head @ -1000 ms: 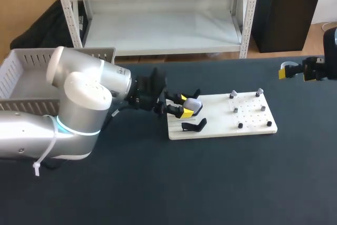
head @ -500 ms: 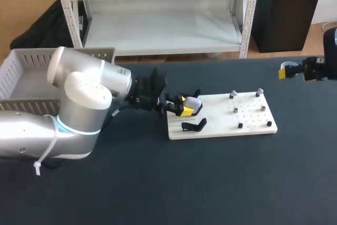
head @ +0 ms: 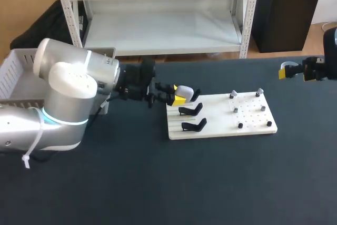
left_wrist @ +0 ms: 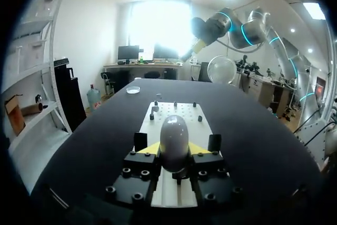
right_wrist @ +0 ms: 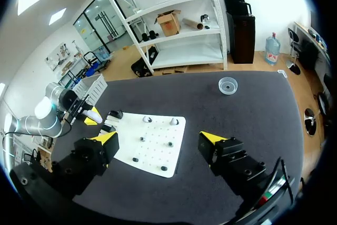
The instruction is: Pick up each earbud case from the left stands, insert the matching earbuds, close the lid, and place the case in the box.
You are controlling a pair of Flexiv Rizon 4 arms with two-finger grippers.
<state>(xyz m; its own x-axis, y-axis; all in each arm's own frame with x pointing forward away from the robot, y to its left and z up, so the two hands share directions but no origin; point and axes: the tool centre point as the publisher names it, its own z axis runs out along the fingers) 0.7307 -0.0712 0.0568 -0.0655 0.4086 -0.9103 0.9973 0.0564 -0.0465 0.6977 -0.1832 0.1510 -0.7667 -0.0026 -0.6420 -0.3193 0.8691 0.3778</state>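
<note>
My left gripper (head: 176, 98) is shut on a white, egg-shaped earbud case (head: 185, 91), held just above the left end of the white board (head: 221, 117). In the left wrist view the case (left_wrist: 174, 139) sits upright between the yellow tips. Three bare black stands (head: 190, 110) (head: 194, 125) rise from the board beneath it. Small earbud pieces (head: 232, 94) sit on pegs at the board's right end. Far to the right, my right gripper (head: 295, 70) hangs open and empty; its own view shows the wide-open gripper (right_wrist: 158, 139) above the table.
A pale slatted box (head: 18, 72) stands at the table's back left, behind my left arm. A small clear dish (right_wrist: 227, 84) rests on the dark table near the far edge, also seen as the dish (left_wrist: 133, 90) beyond the board.
My left gripper closed on the case, lifted it off the middle stand and drew it back to the left. The right arm has not moved.
</note>
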